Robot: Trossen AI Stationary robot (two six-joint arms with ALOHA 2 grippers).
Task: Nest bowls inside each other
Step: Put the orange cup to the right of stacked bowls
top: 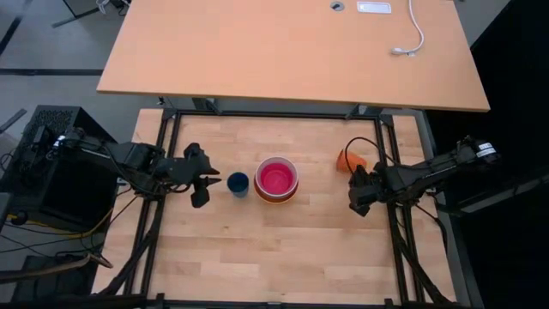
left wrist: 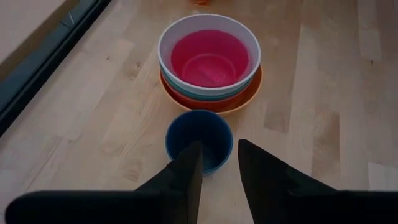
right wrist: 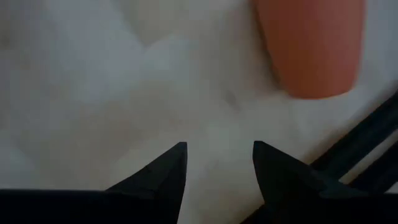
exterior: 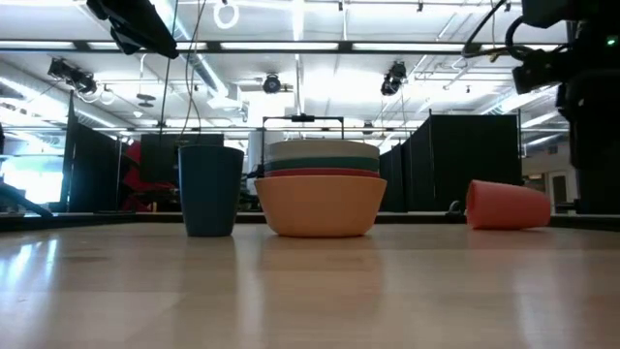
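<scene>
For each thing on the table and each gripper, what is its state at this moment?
Bowls: nested in one stack, upright, pink innermost, orange outermost.
Dark blue cup: upright, apart from the stack.
Orange cup: lying on its side.
Left gripper: open, empty, beside the blue cup.
Right gripper: open, empty, near the orange cup.

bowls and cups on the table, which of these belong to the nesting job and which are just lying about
Part of the job:
- stack of bowls, already nested: orange bowl at the bottom, then red, teal, white, with the magenta-pink bowl innermost

Just lying about:
- dark blue cup, upright beside the stack
- orange cup, on its side
</scene>
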